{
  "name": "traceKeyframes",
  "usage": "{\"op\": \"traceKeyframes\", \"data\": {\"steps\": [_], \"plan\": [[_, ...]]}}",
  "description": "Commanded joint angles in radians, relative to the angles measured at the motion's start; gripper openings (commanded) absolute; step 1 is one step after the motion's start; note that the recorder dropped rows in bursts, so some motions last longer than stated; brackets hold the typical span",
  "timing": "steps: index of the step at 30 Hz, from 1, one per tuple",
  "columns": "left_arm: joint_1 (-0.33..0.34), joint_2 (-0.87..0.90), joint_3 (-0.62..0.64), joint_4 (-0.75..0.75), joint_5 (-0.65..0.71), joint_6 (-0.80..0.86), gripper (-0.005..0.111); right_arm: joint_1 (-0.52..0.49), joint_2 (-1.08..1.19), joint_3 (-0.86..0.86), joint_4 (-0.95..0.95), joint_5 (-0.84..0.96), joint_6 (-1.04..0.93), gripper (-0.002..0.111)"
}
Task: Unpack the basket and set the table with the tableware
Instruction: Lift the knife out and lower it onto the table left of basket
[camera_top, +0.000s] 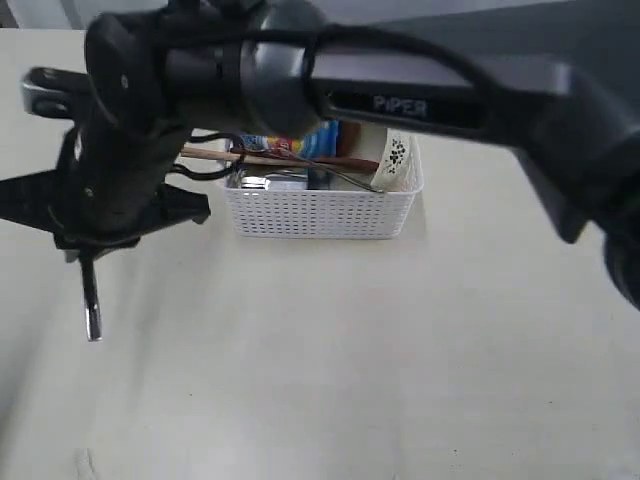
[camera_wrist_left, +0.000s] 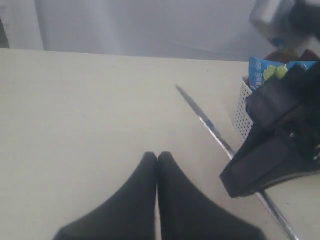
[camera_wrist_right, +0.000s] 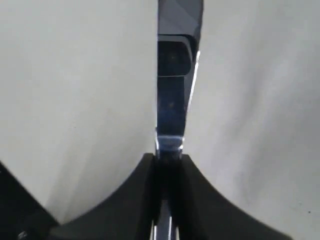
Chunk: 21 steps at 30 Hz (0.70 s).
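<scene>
Exterior view: a dark robot arm stretches across the top of the frame from right to left. At centre left its black right gripper (camera_top: 85, 250) points down at a tilt. Its jaws are pinched narrow on a slim, shiny steel knife (camera_top: 91, 305), which hangs at a slant over the pale cream flat table (camera_top: 400, 380). Whether the knife's lower end touches the surface cannot be told.

At upper centre stands the white rectangular plastic basket (camera_top: 320, 212) with lattice sides. It holds a cream bowl (camera_top: 395, 160) with black floral marks, brown chopsticks (camera_top: 210, 153) jutting over its left rim, a reddish-brown wooden spoon (camera_top: 345, 162) and a blue chip bag (camera_top: 300, 140).

Left wrist view: at bottom centre the black left gripper (camera_wrist_left: 157, 162) has its fingers pressed together on nothing, well above bare table.

The step in hand appears to be laying the knife down. To do it well, the arm should probably tilt the wrist and lower slowly so the knife comes to lie flat, well apart from the basket. The jaws should open only once the table carries the knife, and the gripper should then rise straight up so the knife is not dragged.
</scene>
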Motion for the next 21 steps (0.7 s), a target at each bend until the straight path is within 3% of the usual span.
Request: {"op": "traceKeyframes", "data": {"steps": [1, 7, 21], "plan": [[-0.005, -0.004, 0.004, 0.001, -0.002, 0.003, 0.000, -0.008, 0.038, 0.012, -0.100, -0.026, 0.151, 0.000], [-0.005, -0.004, 0.004, 0.001, -0.002, 0.003, 0.000, -0.008, 0.076, 0.023, -0.285, -0.026, 0.469, 0.000], [-0.005, -0.004, 0.004, 0.001, -0.002, 0.003, 0.000, 0.019, 0.139, 0.023, -0.289, -0.031, 0.497, 0.000]]}}
